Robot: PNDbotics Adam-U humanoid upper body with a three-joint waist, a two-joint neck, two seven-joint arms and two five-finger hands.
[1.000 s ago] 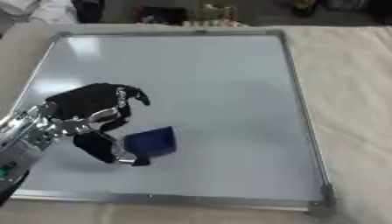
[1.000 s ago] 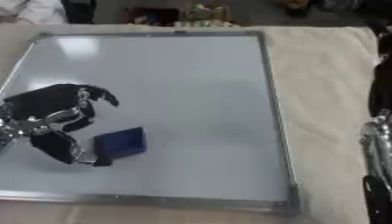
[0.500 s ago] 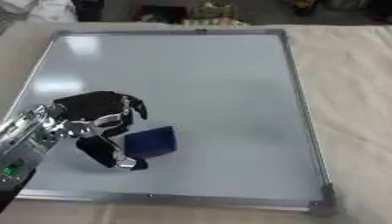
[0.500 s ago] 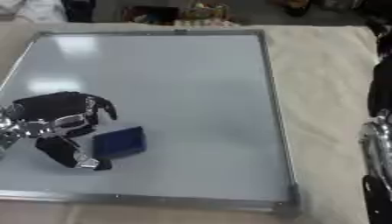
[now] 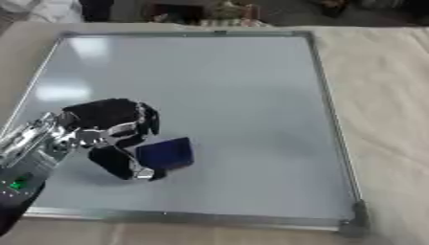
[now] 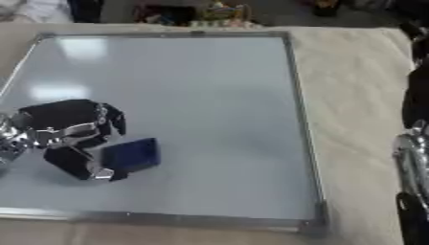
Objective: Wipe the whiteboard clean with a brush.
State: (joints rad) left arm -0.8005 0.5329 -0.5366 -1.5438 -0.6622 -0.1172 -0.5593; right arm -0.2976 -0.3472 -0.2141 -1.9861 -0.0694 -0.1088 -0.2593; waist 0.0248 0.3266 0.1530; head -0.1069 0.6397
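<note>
— Left eye view: where's the brush?
— The dark blue rectangular brush (image 5: 166, 153) lies on the silver-framed whiteboard (image 5: 226, 86), near its lower left.
— And the left hand (image 5: 109, 129)?
— Its fingers (image 5: 149, 119) curl over the brush, thumb at the near edge, not gripping it.
— The right hand?
— Only part of it and its black and silver arm show at the right edge, right eye view.

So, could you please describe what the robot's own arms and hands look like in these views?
The left hand has black fingers with silver metal joints and a black back. Its forearm is silver and turns black near the lower corner, where a small green light shows. The right arm appears only as a strip along the right eye view's right edge: black sections with one silver segment between them; the hand is only partly in view.
</note>
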